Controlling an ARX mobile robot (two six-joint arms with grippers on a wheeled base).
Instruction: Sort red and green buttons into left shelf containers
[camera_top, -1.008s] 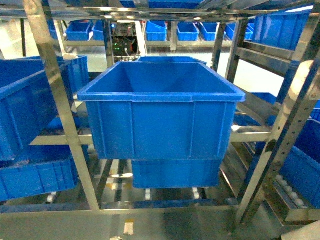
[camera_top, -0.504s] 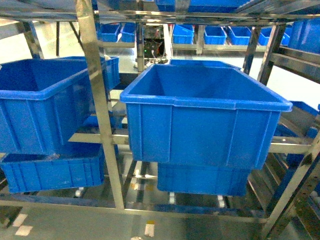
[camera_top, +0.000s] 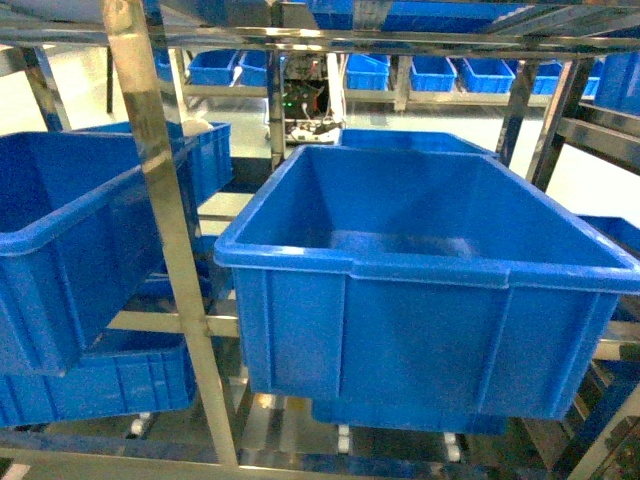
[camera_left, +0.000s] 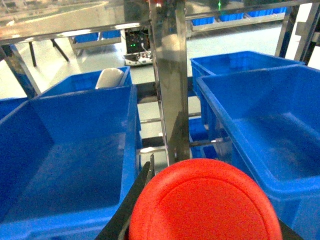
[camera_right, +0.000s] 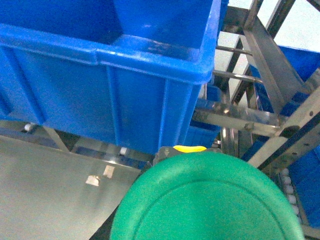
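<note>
Red button (camera_left: 205, 202) filling the left wrist view, green button (camera_right: 207, 197) the right, large blue bins (camera_top: 420, 290) ahead; both jaws most likely gripping their buttons.

Red button (camera_left: 205, 202), green button (camera_right: 207, 200) held up; deep blue bins (camera_top: 420, 290) open

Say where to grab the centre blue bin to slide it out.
Grip the centre bin by its thick front rim, coming from the front and above. The lip overhangs the wall, faces the robot, and the open top likely leaves room inside.
</note>
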